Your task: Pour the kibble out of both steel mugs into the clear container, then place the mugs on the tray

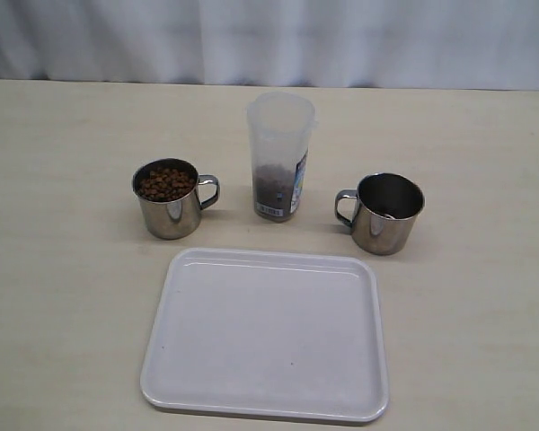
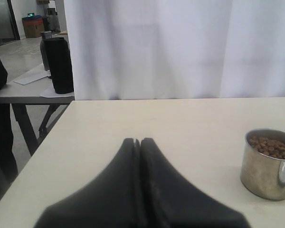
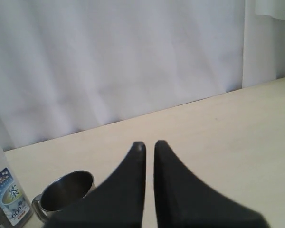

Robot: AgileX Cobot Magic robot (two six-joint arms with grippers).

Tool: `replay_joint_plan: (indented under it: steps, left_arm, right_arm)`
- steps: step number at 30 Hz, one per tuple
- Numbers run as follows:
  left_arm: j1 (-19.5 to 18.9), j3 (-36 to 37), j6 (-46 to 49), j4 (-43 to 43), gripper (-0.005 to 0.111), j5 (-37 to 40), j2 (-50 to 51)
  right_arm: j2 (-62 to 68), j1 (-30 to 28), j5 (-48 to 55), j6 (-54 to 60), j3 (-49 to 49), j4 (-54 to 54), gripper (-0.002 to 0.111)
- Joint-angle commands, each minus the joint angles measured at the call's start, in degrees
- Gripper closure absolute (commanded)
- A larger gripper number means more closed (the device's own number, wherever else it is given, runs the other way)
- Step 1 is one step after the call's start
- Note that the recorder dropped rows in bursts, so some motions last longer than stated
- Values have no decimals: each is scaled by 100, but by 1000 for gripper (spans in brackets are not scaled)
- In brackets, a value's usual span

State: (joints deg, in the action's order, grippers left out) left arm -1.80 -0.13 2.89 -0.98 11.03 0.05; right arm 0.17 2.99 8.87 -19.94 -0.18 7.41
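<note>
Pale beige surface (image 1: 63, 296), white curtain (image 1: 269, 40) behind it. Left wrist view: a side table (image 2: 23, 92) with a black cylinder (image 2: 59, 64) beyond the edge. White tray (image 1: 265, 337) nearest the camera, bare. Behind it in a row: left mug (image 1: 167, 198) full of kibble (image 1: 165, 183), clear container (image 1: 279, 156) in the middle with some kibble at its bottom, right mug (image 1: 387, 213) looks empty. Left hand (image 2: 137, 141) pressed together, holding nothing. Right hand (image 3: 147, 144) narrow slit, holding nothing. Both well apart from the mugs.

On my desk (image 1: 63, 269) I count two steel mugs, one (image 1: 168, 199) left of the clear container (image 1: 279, 154) holding kibble (image 1: 165, 183), one (image 1: 387, 213) right of it; one container; one tray (image 1: 266, 334) before it.
</note>
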Motion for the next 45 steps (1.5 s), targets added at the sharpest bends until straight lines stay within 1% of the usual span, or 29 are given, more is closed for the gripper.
replay_joint_plan:
  steps: [1, 4, 6, 23, 27, 45]
  left_arm:
    - [55, 13, -15, 18, 107, -24, -5]
    - [55, 13, -15, 18, 107, -24, -5]
    - [55, 13, -15, 18, 107, -24, -5]
    - [55, 13, -15, 18, 107, -69, -5]
    - [55, 13, -15, 18, 107, -69, -5]
    - [55, 13, -15, 18, 107, -23, -5]
  right_arm:
    - [-17, -20, 49, 920, 18, -261, 104]
    - [-17, -20, 49, 1994, 18, -1049, 104]
    - [-17, -20, 49, 2227, 18, -1295, 104]
    - [-17, -20, 318, 2227, 18, -1295, 104]
    - [-17, 255, 316, 2216, 18, -1280, 104]
    - [-17, 253, 311, 2205, 18, -1279, 104]
